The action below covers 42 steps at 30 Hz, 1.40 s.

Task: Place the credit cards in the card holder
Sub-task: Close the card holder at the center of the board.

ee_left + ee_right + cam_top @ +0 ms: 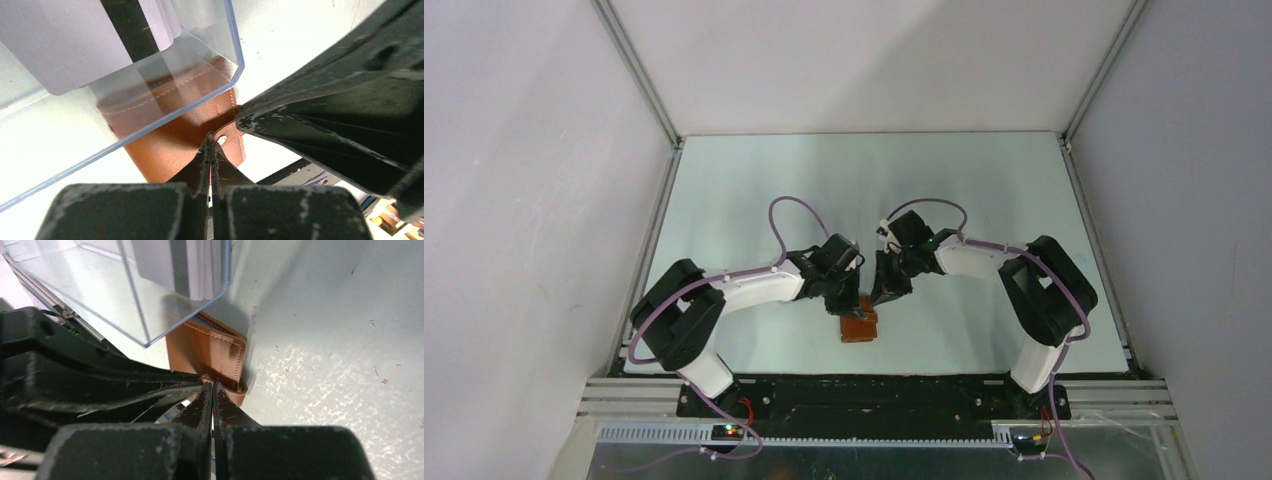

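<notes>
Wallet point(859, 327): folded, flat on table point(754, 200) near its front edge; tab end points away from the bases, long axis unclear. Left gripper point(211, 142), right gripper point(212, 385): both pinched closed, tips at tab. Cards point(65, 45): upright in clear box point(237, 55).

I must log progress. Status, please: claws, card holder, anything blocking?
Left claw shut, right claw shut, both at card holder tab. Credit cards in clear box, close by.
</notes>
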Each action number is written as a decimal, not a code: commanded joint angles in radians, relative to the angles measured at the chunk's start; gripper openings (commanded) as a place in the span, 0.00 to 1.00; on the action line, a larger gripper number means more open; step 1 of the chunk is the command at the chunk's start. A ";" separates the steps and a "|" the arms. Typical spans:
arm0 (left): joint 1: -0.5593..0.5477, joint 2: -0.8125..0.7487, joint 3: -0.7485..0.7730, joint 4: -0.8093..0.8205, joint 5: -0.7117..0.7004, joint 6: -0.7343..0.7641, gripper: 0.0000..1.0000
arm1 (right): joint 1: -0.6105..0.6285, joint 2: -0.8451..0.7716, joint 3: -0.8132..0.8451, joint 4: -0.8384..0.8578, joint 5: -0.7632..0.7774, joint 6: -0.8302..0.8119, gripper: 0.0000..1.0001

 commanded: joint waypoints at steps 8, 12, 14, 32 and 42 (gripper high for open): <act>0.004 -0.043 0.006 -0.005 -0.088 0.003 0.00 | 0.000 -0.071 0.000 -0.060 0.033 -0.051 0.00; 0.004 -0.036 0.010 -0.009 -0.089 0.003 0.00 | 0.006 -0.059 -0.001 -0.054 0.031 -0.051 0.00; 0.005 -0.029 0.010 -0.009 -0.085 0.002 0.00 | 0.009 -0.054 0.000 -0.049 0.028 -0.049 0.00; 0.004 -0.043 0.017 -0.001 -0.054 -0.024 0.06 | 0.041 0.034 0.000 -0.006 0.030 -0.037 0.00; 0.009 -0.029 0.003 0.052 0.000 -0.047 0.21 | 0.043 0.036 0.000 -0.004 0.034 -0.035 0.00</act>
